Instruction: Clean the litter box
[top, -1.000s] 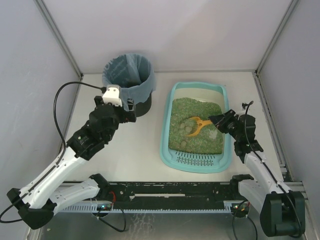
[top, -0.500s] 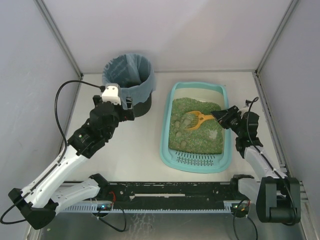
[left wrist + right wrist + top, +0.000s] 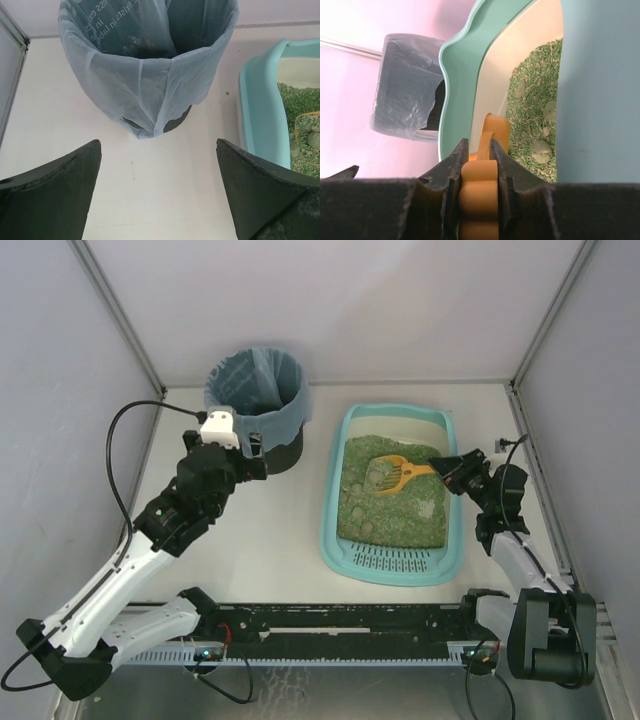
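The light-teal litter box (image 3: 333, 490) sits right of centre, holding green litter (image 3: 395, 510) with grey clumps (image 3: 365, 525). My right gripper (image 3: 450, 469) hangs over the box's right rim, shut on the handle of the orange scoop (image 3: 393, 474); a grey clump lies in the scoop's bowl above the litter. In the right wrist view the handle (image 3: 479, 192) is pinched between both fingers, and the box (image 3: 462, 75) runs ahead. My left gripper (image 3: 240, 445) is open, just short of the bin; its wrist view shows bare table between the wide-apart fingertips (image 3: 75, 170).
A round black bin lined with a blue bag (image 3: 257, 400) stands at the back left, left of the litter box (image 3: 262, 105). The bin (image 3: 150, 65) fills the top of the left wrist view. Grey walls enclose the table on three sides.
The right gripper has moved the scoop slightly toward the back of the box, with a clump in its bowl. The left arm has barely shifted.
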Robot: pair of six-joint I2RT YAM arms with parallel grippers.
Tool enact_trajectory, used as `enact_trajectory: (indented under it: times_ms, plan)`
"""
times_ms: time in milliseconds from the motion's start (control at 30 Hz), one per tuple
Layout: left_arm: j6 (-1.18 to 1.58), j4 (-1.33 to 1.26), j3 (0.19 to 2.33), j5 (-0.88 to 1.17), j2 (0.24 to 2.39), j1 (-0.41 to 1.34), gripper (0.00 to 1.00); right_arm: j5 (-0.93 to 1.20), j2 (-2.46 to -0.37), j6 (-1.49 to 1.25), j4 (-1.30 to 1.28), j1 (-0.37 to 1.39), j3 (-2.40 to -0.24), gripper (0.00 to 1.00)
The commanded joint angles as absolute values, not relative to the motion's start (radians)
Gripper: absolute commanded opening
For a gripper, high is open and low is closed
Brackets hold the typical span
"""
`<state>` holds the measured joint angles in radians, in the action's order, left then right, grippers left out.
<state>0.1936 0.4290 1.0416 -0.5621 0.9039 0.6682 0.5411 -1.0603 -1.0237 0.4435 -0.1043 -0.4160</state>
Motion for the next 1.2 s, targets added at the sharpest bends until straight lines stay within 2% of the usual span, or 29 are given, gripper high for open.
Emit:
enact_trajectory:
  times_ms: [0,500,700,833,1033,1167]
  plan:
    - [0.213,0.399,1.017,-0.555,0.876,0.655,1.00,0.594,-1.033,-1.119,0.599,-0.141,-0.395,0.00]
    - [0.255,0.383,1.009,-0.500,0.821,0.581,1.00,0.673,-0.940,-1.364,0.797,-0.341,-0.268,0.00]
    - [0.313,0.362,0.999,-0.394,0.815,0.476,1.00,0.688,-0.899,-1.340,0.769,-0.268,-0.289,0.00]
    - [0.351,0.350,0.990,-0.318,0.817,0.379,1.00,0.673,-0.856,-1.350,0.705,-0.379,-0.263,0.00]
    - [0.348,0.350,0.988,-0.316,0.819,0.363,1.00,0.701,-0.934,-1.379,0.823,-0.262,-0.294,0.00]
    - [0.343,0.351,0.986,-0.323,0.809,0.359,1.00,0.690,-0.941,-1.407,0.798,-0.348,-0.264,0.00]
